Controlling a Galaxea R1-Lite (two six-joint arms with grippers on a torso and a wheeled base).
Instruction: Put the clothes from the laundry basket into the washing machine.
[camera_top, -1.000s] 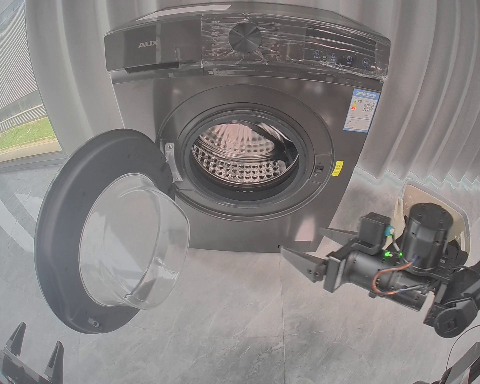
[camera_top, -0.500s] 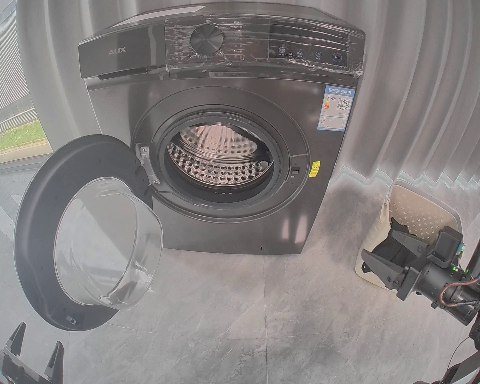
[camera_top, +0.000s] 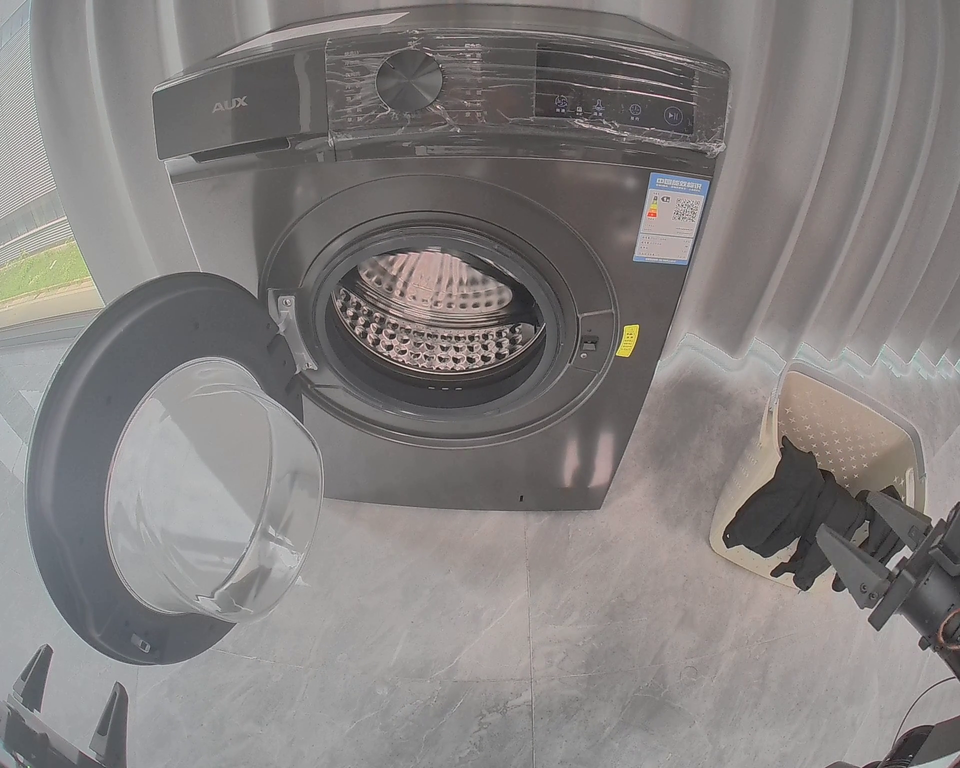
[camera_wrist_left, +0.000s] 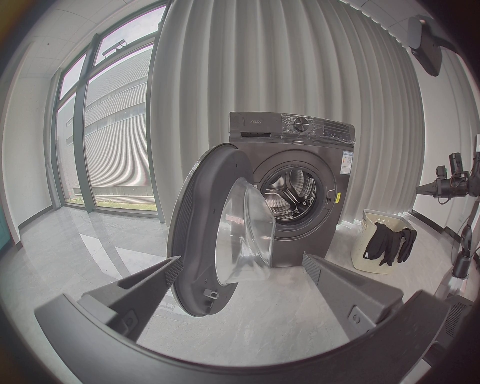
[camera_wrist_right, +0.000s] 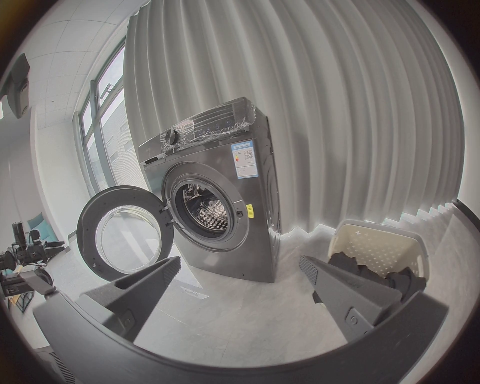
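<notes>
Dark grey front-loading washing machine (camera_top: 440, 200); its round door with a clear dome (camera_top: 170, 470) hangs open at 8 o'clock. Cream perforated plastic laundry basket (camera_top: 850, 420) sits at 4 o'clock, before a white pleated curtain (camera_top: 830, 180), with black clothes (camera_top: 785, 505) draped over its rim. Right gripper (camera_top: 845, 514) spread, empty, tips beside the clothes. Left gripper (camera_top: 80, 668) spread, at 7 o'clock. In the last half second the right gripper drew back toward 5 o'clock, uncovering the clothes.

1. My left gripper (camera_wrist_left: 242, 264): two dark grey, wedge-shaped fingers (camera_wrist_left: 135, 292), each tapering to a blunt tip.
2. Pads (camera_wrist_left: 174, 270): finely ribbed strips on my fingers' inner faces, near the tips.
3. Screw (camera_wrist_left: 131, 320): one round, recessed fastener at each finger's base.
4. Bar (camera_wrist_left: 240, 367): my curved, dark grey cross-piece beneath both fingers.
5. My right gripper (camera_wrist_right: 240, 265): identical wedges, pads and screws.
6. My right arm (camera_top: 925, 590): black, blocky housing.
</notes>
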